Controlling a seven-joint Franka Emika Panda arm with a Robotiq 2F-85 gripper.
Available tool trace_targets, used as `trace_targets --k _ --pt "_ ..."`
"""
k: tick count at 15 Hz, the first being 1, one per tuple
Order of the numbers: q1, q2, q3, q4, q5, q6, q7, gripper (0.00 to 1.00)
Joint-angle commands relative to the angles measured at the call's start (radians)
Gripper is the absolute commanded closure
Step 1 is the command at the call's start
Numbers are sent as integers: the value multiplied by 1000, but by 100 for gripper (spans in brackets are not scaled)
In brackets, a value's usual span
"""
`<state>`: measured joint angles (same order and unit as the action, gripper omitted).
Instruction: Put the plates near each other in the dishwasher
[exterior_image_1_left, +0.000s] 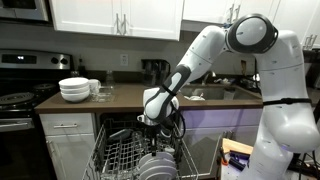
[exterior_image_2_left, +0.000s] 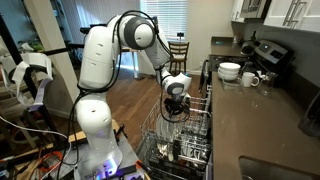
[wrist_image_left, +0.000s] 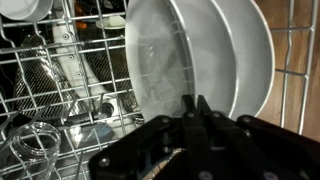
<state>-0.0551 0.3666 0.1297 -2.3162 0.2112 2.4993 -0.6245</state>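
Note:
Three white plates stand upright side by side in the dishwasher's wire rack: the nearer plate and the two behind it. My gripper reaches down over the rack in both exterior views. Its black fingers are pressed together at the lower rim of the nearer plate, and they look pinched on that thin rim. The plates show pale under the gripper in an exterior view. The dishwasher has its rack pulled out.
A clear glass lies in the rack left of the plates. A stack of white bowls sits on the counter with a mug beside it. The stove flanks the dishwasher. Upright tines crowd the rack.

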Motion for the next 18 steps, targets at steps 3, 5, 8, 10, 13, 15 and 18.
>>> trace_targets --k 3,5,8,10,13,15,18 --pt "-6 25 61 32 21 -39 23 52" --pt "5 -1 55 24 4 -60 51 39" --pt "29 -49 39 1 -32 -72 110 19" --pt "59 -90 28 -13 -81 -84 174 6" --pt "102 -160 17 -39 -162 -88 266 0" --pt "130 -209 9 -62 -230 -75 326 0" --pt "154 -279 9 -98 -306 -59 377 0"
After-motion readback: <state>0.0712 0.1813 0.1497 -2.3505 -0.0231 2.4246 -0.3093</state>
